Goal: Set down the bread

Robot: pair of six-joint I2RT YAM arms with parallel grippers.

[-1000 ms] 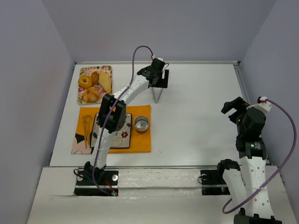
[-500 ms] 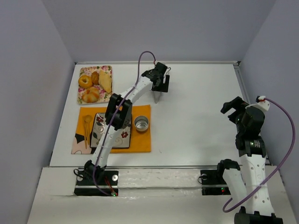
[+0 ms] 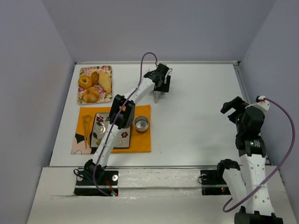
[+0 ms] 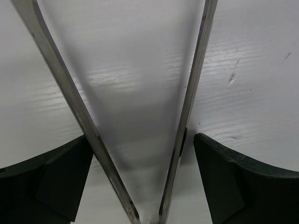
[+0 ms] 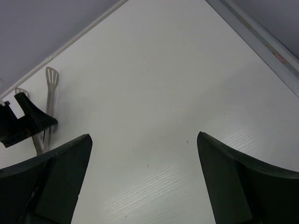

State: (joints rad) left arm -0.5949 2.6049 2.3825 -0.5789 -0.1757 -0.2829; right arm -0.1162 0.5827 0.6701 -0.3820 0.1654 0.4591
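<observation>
Bread (image 3: 105, 81) sat untouched on the plate (image 3: 83, 70).
Left gripper (image 4: 140, 140) sat open around the tongs (image 4: 192, 84), their arms spread, probably to lift it; right gripper (image 5: 144, 140) idled, fingers apart.

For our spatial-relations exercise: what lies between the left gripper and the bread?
Top view: from the bread, the floral tray's rim, then bare white table to the left gripper; its forearm crosses above.
</observation>
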